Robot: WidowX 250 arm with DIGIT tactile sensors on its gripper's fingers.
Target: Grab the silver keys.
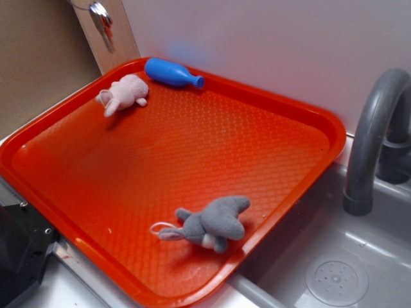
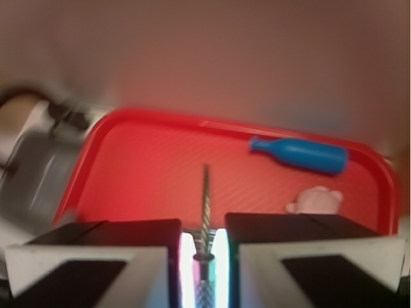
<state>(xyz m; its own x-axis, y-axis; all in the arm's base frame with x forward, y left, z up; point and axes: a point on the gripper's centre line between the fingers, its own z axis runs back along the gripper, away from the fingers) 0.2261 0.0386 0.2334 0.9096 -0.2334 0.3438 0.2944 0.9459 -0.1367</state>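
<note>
Holding the silver keys (image 2: 205, 212) clamped between your fingers (image 2: 181, 263) high above the red tray (image 2: 160, 160), you need only keep the grip.

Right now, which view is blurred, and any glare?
Wrist view: soft all over, motion-smeared at the left edge; the blue bottle and tray lack crisp edges, and bright glare glows between the gripper pads around the silver keys. Exterior view: sharper, though the keys at top left are smeared.
</note>
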